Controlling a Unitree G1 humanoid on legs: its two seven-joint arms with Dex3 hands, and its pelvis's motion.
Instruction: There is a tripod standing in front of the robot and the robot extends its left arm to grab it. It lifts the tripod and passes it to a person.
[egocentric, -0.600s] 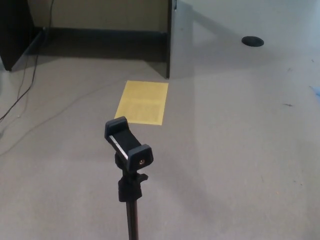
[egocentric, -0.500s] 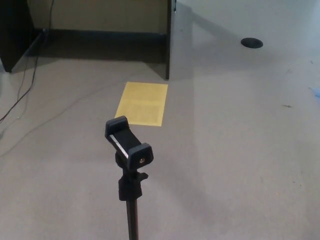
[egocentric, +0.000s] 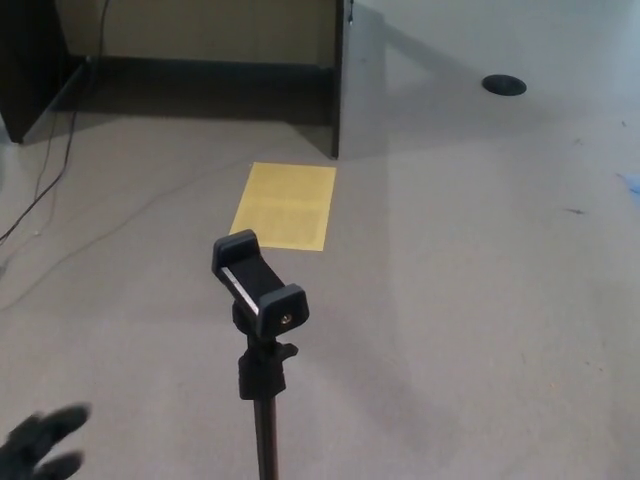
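A pale grey floor (egocentric: 480, 300) fills nearly the whole head view, smooth and matt, with a few small dark specks toward the right side. A faint band of lighter tone runs down the floor to the right of centre. On it, beyond the middle of the picture, a yellow sheet (egocentric: 284, 205) lies flat, its long sides running away from the camera.

The tripod (egocentric: 262, 340) is seen upright low in the picture, just left of centre, nearer than the sheet and apart from it. A black phone clamp is carried at its top, tilted and turned at an angle, and a thin pole drops from it out of the lower edge; the legs are not shown.

At the top, a dark desk (egocentric: 338, 80) is seen, with a panel edge reaching down to the floor near the sheet and deep shadow under it. A thin cable (egocentric: 60, 165) trails from that shadow across the floor to the left edge. A round black disc (egocentric: 504, 84) is set in the floor at the upper right. A small blue patch is cut by the right edge.

The left hand (egocentric: 42, 442) is caught in the lower left corner, blurred, well apart from the tripod; its fingers are spread and nothing is held.
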